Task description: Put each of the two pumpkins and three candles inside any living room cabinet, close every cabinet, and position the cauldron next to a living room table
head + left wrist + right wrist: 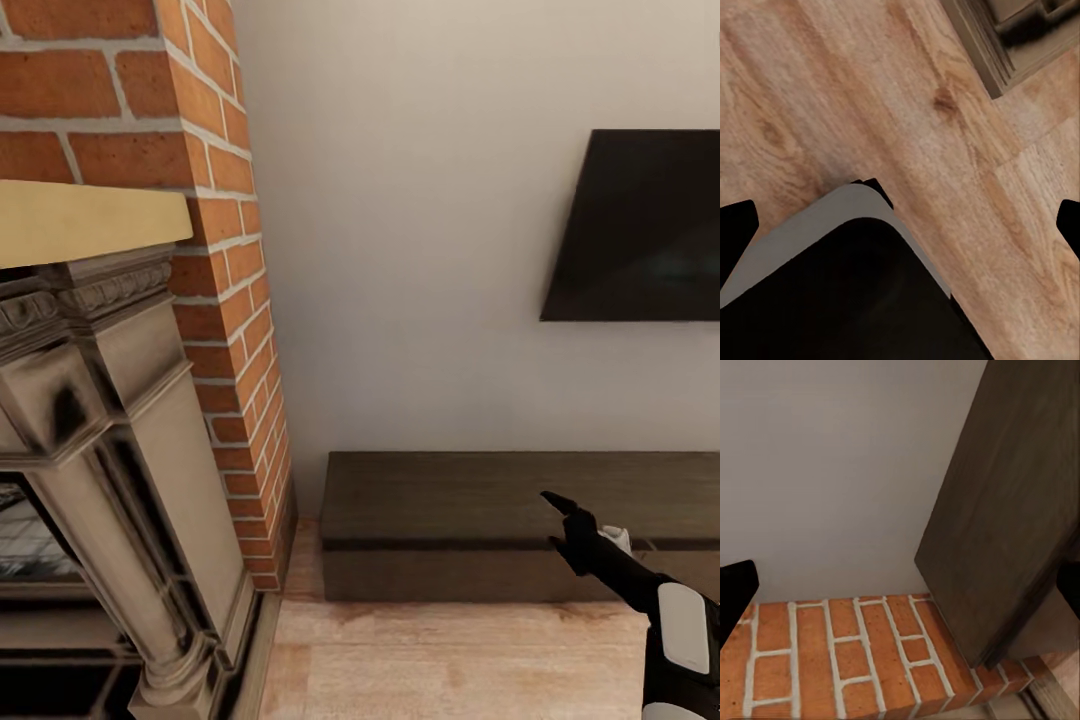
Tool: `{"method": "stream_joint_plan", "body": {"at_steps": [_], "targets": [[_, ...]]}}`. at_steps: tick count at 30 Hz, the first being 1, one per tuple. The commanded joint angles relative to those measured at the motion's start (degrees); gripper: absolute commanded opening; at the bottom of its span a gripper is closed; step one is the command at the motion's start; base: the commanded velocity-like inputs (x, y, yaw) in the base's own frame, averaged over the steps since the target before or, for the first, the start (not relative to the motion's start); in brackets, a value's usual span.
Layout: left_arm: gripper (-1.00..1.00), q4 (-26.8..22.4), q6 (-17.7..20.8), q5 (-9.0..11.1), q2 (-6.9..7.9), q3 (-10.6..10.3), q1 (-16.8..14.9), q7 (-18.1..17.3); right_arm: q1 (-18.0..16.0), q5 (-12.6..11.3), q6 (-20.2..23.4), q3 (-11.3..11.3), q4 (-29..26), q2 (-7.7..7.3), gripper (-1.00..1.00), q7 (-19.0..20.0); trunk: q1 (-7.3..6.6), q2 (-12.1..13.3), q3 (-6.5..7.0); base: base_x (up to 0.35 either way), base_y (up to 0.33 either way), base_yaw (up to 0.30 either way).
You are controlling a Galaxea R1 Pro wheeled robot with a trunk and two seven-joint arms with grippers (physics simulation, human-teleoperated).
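In the head view the cabinet point(520, 525) stands shut against the wall beside the brick fireplace point(225, 300), under a dark screen point(640, 225); its stiff, heavy, handle-less front probably has to be hooked at the top seam, and the right end effector point(562, 522) hangs before it, fingers spread and empty. The left wrist view adds the wooden floor point(870, 97) and the robot's base point(847, 292), its end effector released. The right wrist view shows the cabinet's end nearly meeting the bricks.
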Motion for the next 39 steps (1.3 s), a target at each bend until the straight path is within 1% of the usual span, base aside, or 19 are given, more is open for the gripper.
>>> {"method": "stream_joint_plan", "body": {"at_steps": [1,2,6,7,11,12,18,25,27,28,29,30,32,34,35,36,37,38,39], "targets": [[1.00,-0.3,-0.1,0.4,0.04,-0.2,0.0,0.5,0.1,-1.0,0.2,-0.4,-0.8,1.04,1.00,0.5,0.23,-0.4,-0.22,0.000,0.000,-0.025],[1.00,-0.6,0.0,0.2,0.07,-0.3,0.0,0.9,0.5,-3.0,0.3,-0.6,-2.2,2.04,1.00,0.4,0.45,-0.8,-0.40,0.000,0.000,-0.010],[1.00,-0.6,0.0,0.0,0.01,-0.4,0.0,1.0,1.9,-5.2,2.2,-0.8,-3.0,2.34,1.00,0.4,1.33,-2.4,-1.11,0.000,0.000,-0.006],[1.00,-0.6,0.0,0.0,-0.01,-0.4,0.0,1.1,2.8,-7.4,4.1,-0.9,-3.3,2.36,1.00,0.5,1.55,-2.8,-1.28,0.000,0.000,-0.003],[1.00,-0.3,-0.1,-0.1,-0.07,-0.4,0.0,1.1,3.8,-12.4,6.9,-1.0,-3.6,2.24,1.00,0.5,2.42,-4.5,-2.00,0.000,0.000,-0.002],[1.00,-0.2,-0.2,0.0,-0.09,-0.4,0.0,1.1,4.1,-14.2,7.1,-1.0,-3.7,2.19,1.00,0.4,2.64,-4.9,-2.18,0.000,0.000,0.000],[1.00,0.1,-0.3,0.1,-0.12,-0.4,0.0,1.1,4.5,-16.5,7.1,-0.9,-3.5,2.22,1.00,0.2,3.96,-7.3,-3.26,0.000,0.000,0.000],[1.00,-0.3,-0.1,0.7,0.28,-0.1,0.1,1.1,4.5,-17.1,7.1,-0.9,-2.1,2.23,1.00,0.1,5.50,-10.1,-4.51,0.000,0.000,0.000],[1.00,-2.7,1.2,1.3,0.59,0.6,0.3,1.1,4.5,-17.3,7.1,-1.0,-1.2,2.21,1.00,0.2,5.94,-10.9,-4.87,0.000,0.000,0.000],[1.00,-5.8,4.1,2.3,0.87,2.1,0.9,1.1,4.5,-17.3,6.6,-1.0,0.0,2.20,1.00,0.2,6.16,-11.3,-5.05,0.000,0.000,0.000],[1.00,-14.2,16.3,4.6,0.86,9.7,2.0,1.1,4.0,-17.4,3.4,-1.0,4.2,1.71,1.00,0.2,6.38,-11.7,-5.23,0.000,0.000,0.000],[1.00,-17.1,20.9,5.2,0.55,14.1,2.2,1.0,3.9,-17.4,2.3,-1.0,5.2,1.06,1.00,0.1,6.60,-12.1,-5.41,0.000,0.000,0.000],[1.00,-20.0,24.9,5.6,-0.17,19.0,2.3,0.8,3.9,-17.2,1.6,-0.9,5.9,0.39,1.00,0.0,7.04,-12.9,-5.77,0.000,0.000,0.000],[1.00,-23.5,28.1,5.8,-2.05,24.9,2.4,0.7,3.8,-17.1,1.1,-0.8,6.4,-0.30,1.00,-0.2,7.48,-13.7,-6.13,0.000,0.000,0.000],[1.00,-27.2,30.4,5.7,-4.42,30.8,2.5,0.5,3.7,-17.1,0.8,-0.7,6.7,-0.94,1.00,-0.5,7.70,-14.1,-6.31,0.000,0.000,0.000],[1.00,-29.0,31.1,5.6,-5.75,33.6,2.5,0.5,3.6,-17.0,0.7,-0.7,7.0,-1.21,1.00,-0.9,7.91,-14.5,-6.49,0.000,0.000,0.000],[1.00,-31.9,32.3,5.5,-7.94,38.3,2.6,0.3,3.5,-17.1,0.6,-0.7,7.9,-1.65,1.00,-2.2,8.13,-14.9,-6.67,0.000,0.000,0.000],[1.00,-33.1,32.7,5.4,-8.73,40.4,2.6,0.3,3.5,-17.2,0.5,-0.7,8.4,-1.83,1.00,-2.8,8.35,-15.3,-6.85,0.000,0.000,0.000],[1.00,-34.9,33.4,5.4,-9.87,44.3,2.6,-0.1,3.2,-17.3,0.3,-0.7,9.4,-2.12,1.00,-3.9,8.57,-15.7,-7.03,0.000,0.000,0.000]]}}
